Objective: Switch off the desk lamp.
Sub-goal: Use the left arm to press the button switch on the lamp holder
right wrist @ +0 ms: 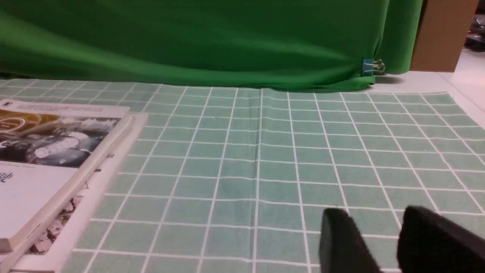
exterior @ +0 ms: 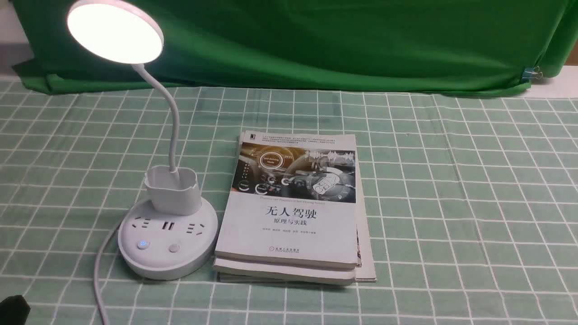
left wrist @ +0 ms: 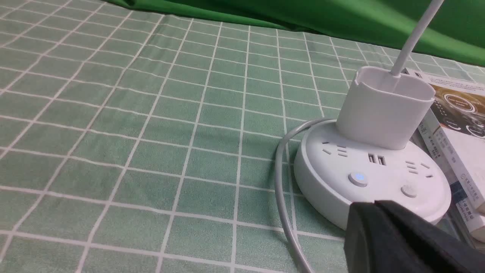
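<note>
Lamp (exterior: 174, 122) stands upright at the left of the tabletop (right wrist: 471, 85), and we record it as lit: its disc head (exterior: 115, 31) glows white. We trace the curved neck (exterior: 168, 97) down into the white cup (exterior: 174, 192), which is seated on the back part of the round base (exterior: 167, 239). On the base we note sockets (exterior: 168, 225) and, on the side nearer the robot, two buttons; the left button (exterior: 143, 244) shows blue, the right button (exterior: 174, 248) is plain. A grey cord (exterior: 97, 271) runs from the base's left side toward the robot.

We find the left claw (left wrist: 373, 204) closed, its fingertips together, near the base and gripping nothing. We find the right claw (right wrist: 375, 212) open, its fingers apart with nothing between them.

Just right of the lamp we observe a stack of books (exterior: 289, 216), the top cover bearing a dashboard picture. Lamp and books rest on a green checked cloth (exterior: 451, 203). Behind, we note a green drape (exterior: 338, 45) with a blue clip (exterior: 528, 74) at its right end.
</note>
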Motion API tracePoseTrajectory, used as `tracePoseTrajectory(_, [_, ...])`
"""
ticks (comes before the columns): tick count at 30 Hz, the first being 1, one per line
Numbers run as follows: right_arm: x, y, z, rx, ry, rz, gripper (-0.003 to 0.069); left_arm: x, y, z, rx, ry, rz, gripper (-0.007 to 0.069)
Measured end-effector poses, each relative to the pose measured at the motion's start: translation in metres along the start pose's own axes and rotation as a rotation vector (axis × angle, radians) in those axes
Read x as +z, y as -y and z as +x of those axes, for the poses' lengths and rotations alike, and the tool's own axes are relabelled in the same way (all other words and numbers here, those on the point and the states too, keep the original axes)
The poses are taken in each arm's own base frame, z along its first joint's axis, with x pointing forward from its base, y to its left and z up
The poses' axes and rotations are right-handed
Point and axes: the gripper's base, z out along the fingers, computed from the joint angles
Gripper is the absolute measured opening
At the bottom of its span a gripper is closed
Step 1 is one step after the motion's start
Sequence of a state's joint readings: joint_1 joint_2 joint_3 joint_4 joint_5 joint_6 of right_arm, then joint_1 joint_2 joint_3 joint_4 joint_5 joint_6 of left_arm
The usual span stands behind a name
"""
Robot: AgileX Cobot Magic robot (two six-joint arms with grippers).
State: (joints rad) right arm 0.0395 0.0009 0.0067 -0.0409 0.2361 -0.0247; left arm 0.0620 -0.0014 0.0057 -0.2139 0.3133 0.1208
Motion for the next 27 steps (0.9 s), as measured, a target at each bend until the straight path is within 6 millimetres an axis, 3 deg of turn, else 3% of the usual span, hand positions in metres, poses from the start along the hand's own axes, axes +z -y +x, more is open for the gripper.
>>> tracePoseTrajectory(21, [0.0, 0.0, 0.0, 0.0, 0.0, 0.0, 0.0242, 0.0, 0.0, -0.002, -0.007, 0.027, -0.001, 0.0])
tracePoseTrajectory(23, [0.0, 0.0, 0.0, 0.0, 0.0, 0.0, 0.0242, 0.0, 0.001, -0.004, -0.081, 0.041, 0.013, 0.0])
tracePoseTrajectory(27, [0.0, 0.0, 0.0, 0.0, 0.0, 0.0, 0.0242, -0.001, 0.005, -0.013, -0.456, 0.127, 0.084, 0.0])
